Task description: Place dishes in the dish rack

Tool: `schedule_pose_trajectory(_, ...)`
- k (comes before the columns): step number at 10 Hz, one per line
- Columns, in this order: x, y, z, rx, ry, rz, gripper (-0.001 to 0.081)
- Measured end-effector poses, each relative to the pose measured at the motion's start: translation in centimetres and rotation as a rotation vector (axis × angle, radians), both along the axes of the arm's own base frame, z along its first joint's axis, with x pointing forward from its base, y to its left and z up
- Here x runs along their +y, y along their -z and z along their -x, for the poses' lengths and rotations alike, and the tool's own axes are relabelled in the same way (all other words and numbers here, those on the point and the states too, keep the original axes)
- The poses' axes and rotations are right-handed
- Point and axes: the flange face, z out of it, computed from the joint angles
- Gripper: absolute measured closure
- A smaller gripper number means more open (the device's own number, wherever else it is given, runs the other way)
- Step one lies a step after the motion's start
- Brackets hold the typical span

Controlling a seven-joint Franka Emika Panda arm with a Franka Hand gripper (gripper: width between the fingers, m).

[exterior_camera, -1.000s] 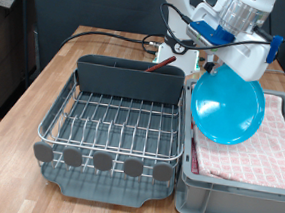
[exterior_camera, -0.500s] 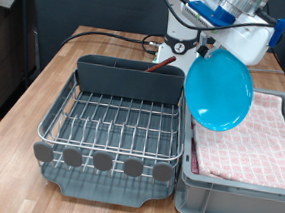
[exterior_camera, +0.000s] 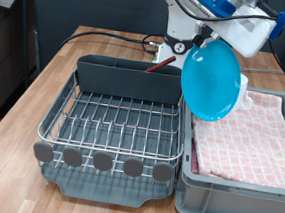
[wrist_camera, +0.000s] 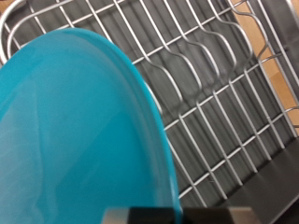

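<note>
Nearest, five grey round discs [exterior_camera: 102, 161] lined the front edge of one silver wire rack [exterior_camera: 116, 124] on its dark tray. Beside it, on the exterior view's right, sat one grey bin [exterior_camera: 237, 195] lined with pink checkered cloth [exterior_camera: 250, 141]. One light-blue plate [exterior_camera: 210, 82] hung tilted on edge above their shared border, clear of both. Behind the rack stood one grey caddy [exterior_camera: 130, 78]. The tool [exterior_camera: 232, 34] gripped the plate's upper rim; it was almost fully closed. All rested on a wooden bench [exterior_camera: 45, 78].

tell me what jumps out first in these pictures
A light-blue plate hangs on edge in the air, carried by the gripper at the exterior view's upper right, above the seam between rack and bin. Below it, the silver wire dish rack fills the middle, and the pink checkered cloth lines the bin on the right.
</note>
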Motion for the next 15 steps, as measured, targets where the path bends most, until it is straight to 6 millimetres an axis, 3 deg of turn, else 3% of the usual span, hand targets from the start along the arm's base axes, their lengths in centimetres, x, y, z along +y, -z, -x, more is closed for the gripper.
schedule_pose_trajectory(4, 0.0, -0.6, -0.2, 0.009, -0.023, 0.032, 0.079)
schedule_pose_trajectory(6, -1.7, -0.3, -0.4, 0.018, -0.071, 0.123, 0.079)
schedule_pose_trajectory(11, -10.8, -1.2, -1.2, 0.064, -0.328, 0.294, 0.079)
schedule_pose_trajectory(15, -18.1, -2.9, -0.2, 0.028, -0.536, 0.311, 0.079)
